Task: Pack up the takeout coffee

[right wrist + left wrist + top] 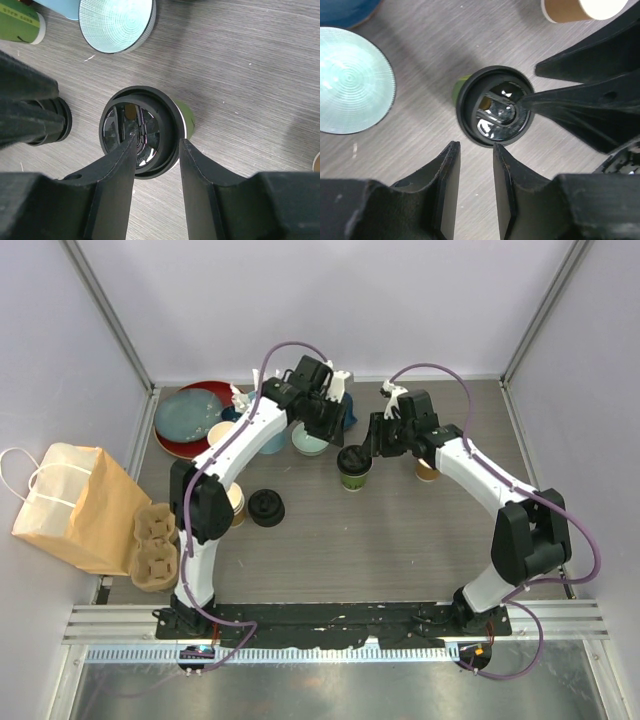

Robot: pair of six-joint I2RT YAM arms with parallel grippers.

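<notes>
The green-walled cup with its black lid [354,464] stands mid-table between both grippers. In the right wrist view the lid [150,117] looks slightly askew on the cup's rim. My right gripper [157,141] is open and straddles the lid's near edge, one fingertip on the lid top and the other outside the cup wall. It also shows in the top view [373,444]. My left gripper [475,146] is open and empty, just short of the lid [495,106]; in the top view it [328,423] is behind the cup. No brown cup with a lid shows.
A lidless brown cup [580,7] stands by the right arm. A teal bowl [310,443], blue and red plates [188,418], a stack of black lids [267,508], a lidless cup [237,502], a cardboard cup carrier [155,545] and a paper bag [75,505] lie to the left.
</notes>
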